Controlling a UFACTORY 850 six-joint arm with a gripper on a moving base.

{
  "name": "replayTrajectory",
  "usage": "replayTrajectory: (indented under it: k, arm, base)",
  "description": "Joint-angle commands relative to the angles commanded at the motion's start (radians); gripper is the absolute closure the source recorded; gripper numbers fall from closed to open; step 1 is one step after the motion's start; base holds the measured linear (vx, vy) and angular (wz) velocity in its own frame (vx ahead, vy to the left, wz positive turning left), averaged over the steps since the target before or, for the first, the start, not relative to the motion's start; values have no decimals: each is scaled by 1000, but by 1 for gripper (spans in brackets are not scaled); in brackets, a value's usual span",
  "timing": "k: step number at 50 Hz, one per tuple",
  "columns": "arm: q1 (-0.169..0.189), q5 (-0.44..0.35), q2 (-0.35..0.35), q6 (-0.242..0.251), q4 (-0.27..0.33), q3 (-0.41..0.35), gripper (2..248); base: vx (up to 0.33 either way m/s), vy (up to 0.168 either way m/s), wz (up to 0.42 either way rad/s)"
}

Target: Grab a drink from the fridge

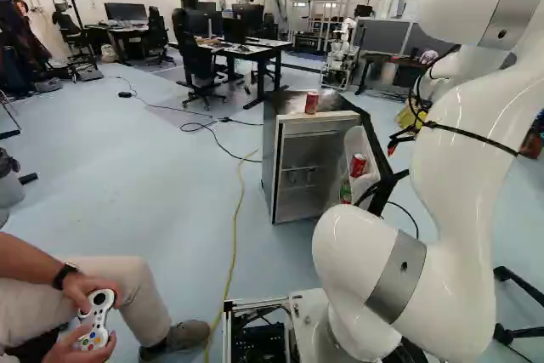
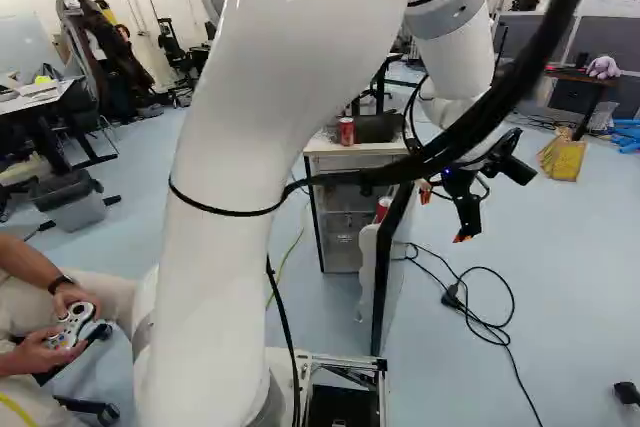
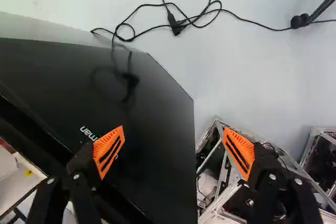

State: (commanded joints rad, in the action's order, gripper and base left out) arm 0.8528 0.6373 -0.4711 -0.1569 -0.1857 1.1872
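I have the tool [image 3: 174,132] wide open, holding nothing, on the outer side of the fridge door [image 3: 152,114]. The red can [image 1: 358,165] I'd go for sits on that door's inner side; a second can [image 1: 312,102] stands upright on the fridge [image 1: 269,155], beyond the door. If I cross too low, a finger could catch the door's edge, swinging it and jolting the can. Its long axis runs near upright, leaning slightly.
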Motion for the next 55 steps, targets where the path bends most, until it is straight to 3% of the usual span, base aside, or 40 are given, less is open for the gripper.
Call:
replayTrajectory:
  k: [55]
  arm:
    - [-76,-18,147,0,0,-208,3]
  base:
    - [0,0,0]
